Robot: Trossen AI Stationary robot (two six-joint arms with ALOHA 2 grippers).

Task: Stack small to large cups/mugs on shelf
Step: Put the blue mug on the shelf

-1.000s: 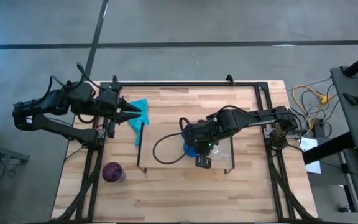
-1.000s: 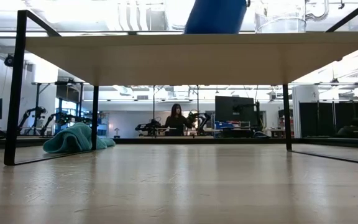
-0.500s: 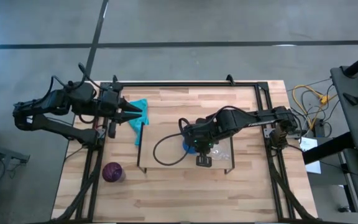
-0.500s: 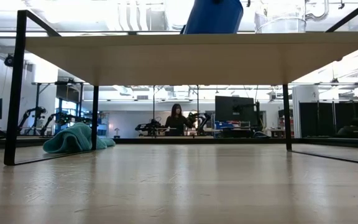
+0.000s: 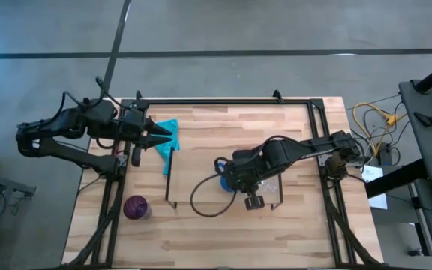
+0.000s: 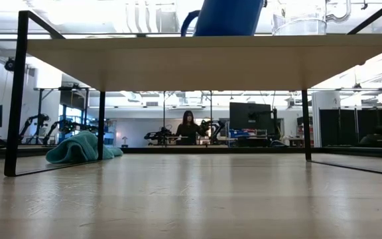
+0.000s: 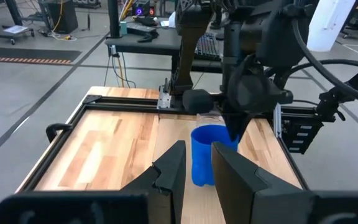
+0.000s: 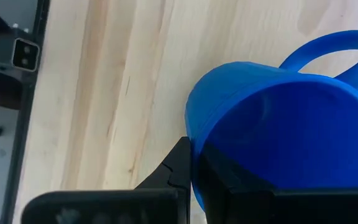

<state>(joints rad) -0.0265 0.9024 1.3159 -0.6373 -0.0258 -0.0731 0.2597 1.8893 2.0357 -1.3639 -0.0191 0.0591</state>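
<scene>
The blue mug (image 5: 223, 183) stands on the light-wood shelf (image 5: 201, 169), handle (image 6: 189, 20) toward the table's left. My right gripper (image 5: 236, 182) is above it, shut on its rim. The clear glass cup (image 6: 300, 20) rests by its base on the shelf, to the mug's right. The purple cup (image 5: 135, 208) stands on the tabletop near the near-left corner. My left gripper (image 5: 160, 139) waits at the table's left edge by the teal cloth (image 5: 170, 132), fingers a little apart, touching nothing. My right gripper (image 8: 192, 171) pinches the blue mug's rim (image 8: 190, 140) on the side away from the handle (image 8: 328, 50), one finger (image 8: 179, 169) outside the wall and one inside. The fingers come from above, pointing down. The mug's base is level with the shelf top (image 6: 204, 37).
The shelf's black wire legs (image 6: 15, 99) stand at both ends of the board. A black cable (image 5: 201, 199) loops from my right arm over the shelf. The teal cloth (image 6: 81, 147) lies behind the left legs. A person (image 6: 188, 127) is far off in the room.
My right gripper has shifted a little toward the table's near edge and turned, still shut on the blue mug. The mug has turned about with it: its handle, hidden before in the low view, now sticks out on its left side.
</scene>
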